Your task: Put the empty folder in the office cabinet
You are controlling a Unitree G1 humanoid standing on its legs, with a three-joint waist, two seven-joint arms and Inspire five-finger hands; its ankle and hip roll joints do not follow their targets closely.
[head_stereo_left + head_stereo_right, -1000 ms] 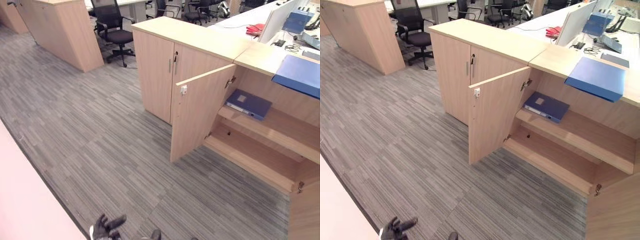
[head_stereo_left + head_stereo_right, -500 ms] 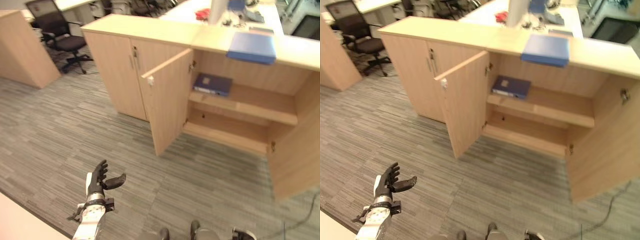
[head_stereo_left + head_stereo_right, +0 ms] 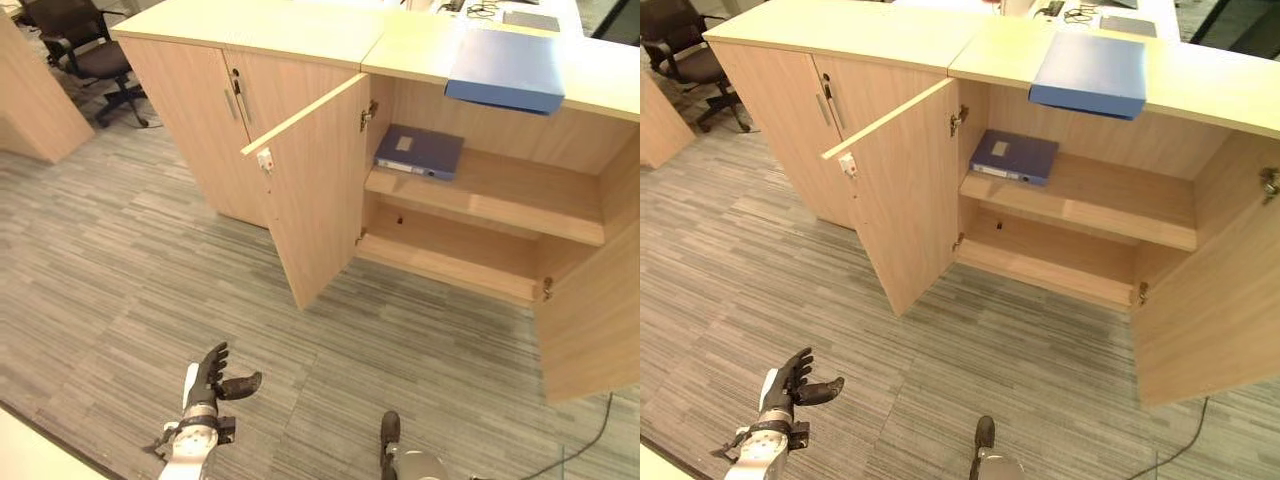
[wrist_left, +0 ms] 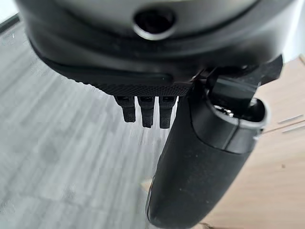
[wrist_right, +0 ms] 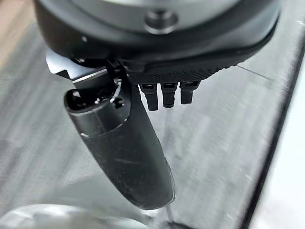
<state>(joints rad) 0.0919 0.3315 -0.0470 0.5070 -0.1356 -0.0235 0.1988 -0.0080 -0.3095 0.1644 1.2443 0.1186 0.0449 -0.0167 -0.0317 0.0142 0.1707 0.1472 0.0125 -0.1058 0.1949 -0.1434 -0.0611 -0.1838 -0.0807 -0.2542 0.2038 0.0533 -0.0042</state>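
Folder on top: I see a blue folder point(image 3: 506, 68) lying flat on the cabinet top point(image 3: 300, 25), its near edge jutting out over the open compartment.
Folder inside: a second blue folder point(image 3: 419, 151) lies flat at the left end of the upper shelf point(image 3: 500, 197), near the door hinge; I cannot tell which of the two is the empty one.
Writing: the shelved folder carries a pale label on its cover and a pale strip along its spine; I cannot read either. A small white tag point(image 3: 265, 159) hangs at the edge of the left door point(image 3: 315, 190), also unreadable.
Cabinet: the office cabinet point(image 3: 1080, 200) stands with both doors swung out, the right door point(image 3: 1205, 290) wide open toward me; the lower shelf point(image 3: 450, 265) is bare.
Closed unit: the neighbouring cabinet point(image 3: 200, 120) to the left has its doors closed, with two metal handles side by side.
Left hand: my left hand point(image 3: 210, 378) hangs low over the carpet point(image 3: 120, 260), well apart from the cabinet, fingers straight and spread, thumb out to the side, holding nothing.
Right hand: in its wrist view my right hand point(image 5: 157, 62) has fingers extended and the thumb point(image 5: 126, 148) out, nothing in it.
Room: open carpet lies between me and the shelves; the left door's edge sticks out into that space. An office chair point(image 3: 75, 50) sits far left.
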